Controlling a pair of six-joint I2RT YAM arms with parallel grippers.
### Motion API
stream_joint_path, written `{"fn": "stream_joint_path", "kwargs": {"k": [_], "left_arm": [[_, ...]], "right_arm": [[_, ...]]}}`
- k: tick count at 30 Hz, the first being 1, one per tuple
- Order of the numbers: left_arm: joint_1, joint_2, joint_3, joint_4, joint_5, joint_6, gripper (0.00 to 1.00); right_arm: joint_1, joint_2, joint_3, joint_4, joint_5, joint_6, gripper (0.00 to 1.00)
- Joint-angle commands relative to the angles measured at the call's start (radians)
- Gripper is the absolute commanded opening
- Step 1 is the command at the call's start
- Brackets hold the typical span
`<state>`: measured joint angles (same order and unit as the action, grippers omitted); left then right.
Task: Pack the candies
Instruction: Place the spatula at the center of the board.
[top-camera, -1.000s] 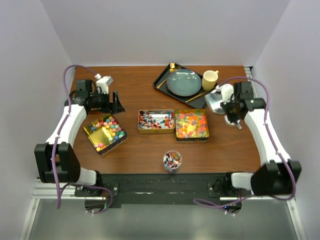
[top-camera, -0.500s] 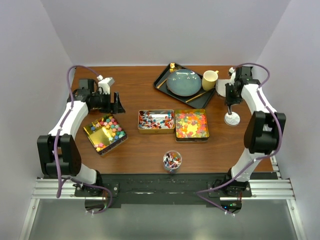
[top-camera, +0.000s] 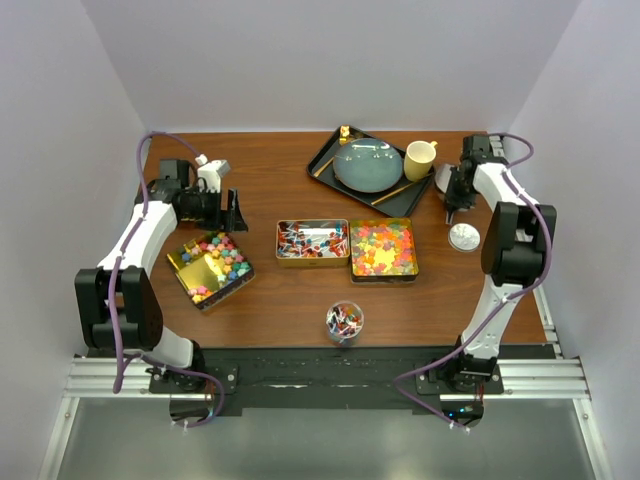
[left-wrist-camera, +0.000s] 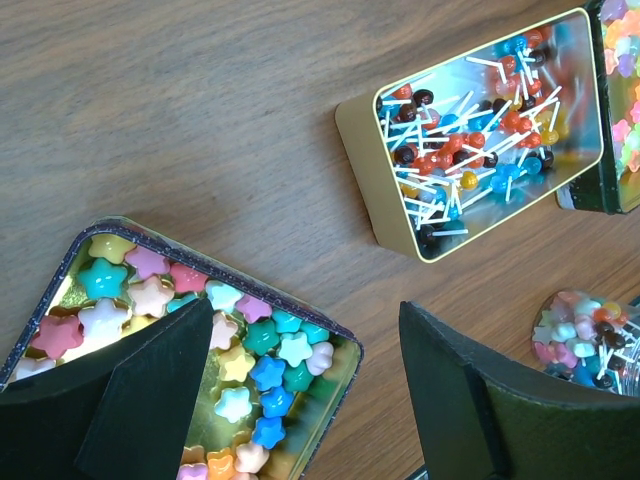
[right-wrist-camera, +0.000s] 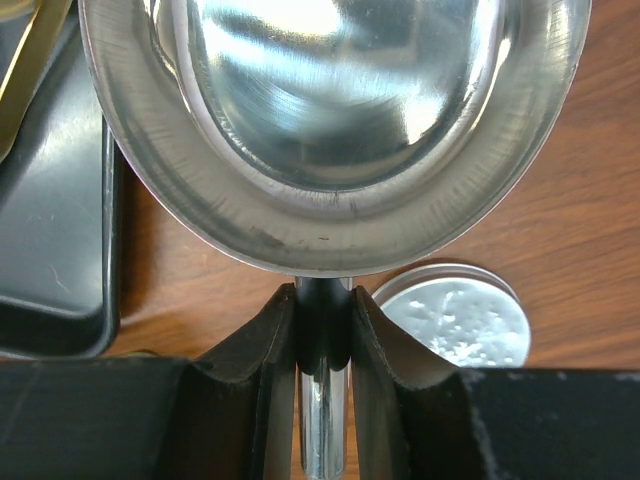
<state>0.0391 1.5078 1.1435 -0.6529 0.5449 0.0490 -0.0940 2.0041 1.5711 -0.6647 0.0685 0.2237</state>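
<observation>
The candies lie in three gold tins: multicoloured star pieces (top-camera: 212, 262) on the left, red-white-blue stick candies (top-camera: 312, 239) in the middle, and orange-yellow-pink gummies (top-camera: 383, 247) on the right. In the left wrist view, my left gripper (left-wrist-camera: 305, 310) is open and empty above the corner of the star pieces (left-wrist-camera: 262, 352); the stick candies (left-wrist-camera: 470, 130) are ahead of it. It also shows in the top view (top-camera: 235, 208). My right gripper (right-wrist-camera: 323, 310) is shut on the handle of a steel scoop (right-wrist-camera: 330, 120), held at the far right (top-camera: 452, 192) by the tray.
A small glass jar (top-camera: 345, 320) with some candies stands near the front edge. A round silver lid (top-camera: 464, 236) lies on the table at the right. A black tray (top-camera: 330, 152) holds a blue plate (top-camera: 368, 165); a yellow cup (top-camera: 420, 159) is beside it.
My right arm has swung back with the scoop, away from the silver lid. My left gripper has hardly moved.
</observation>
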Motion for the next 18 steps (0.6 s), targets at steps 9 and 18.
{"fn": "stream_joint_path", "kwargs": {"k": [9,18], "left_arm": [[0.008,0.029,0.067,0.022,-0.007,0.009,0.82],[0.007,0.000,0.025,0.035,0.033,0.002,1.00]], "right_arm": [[0.022,-0.025,0.020,-0.042,-0.062,0.037,0.56],[-0.098,-0.047,0.156,-0.272,-0.194,-0.371,0.77]]}}
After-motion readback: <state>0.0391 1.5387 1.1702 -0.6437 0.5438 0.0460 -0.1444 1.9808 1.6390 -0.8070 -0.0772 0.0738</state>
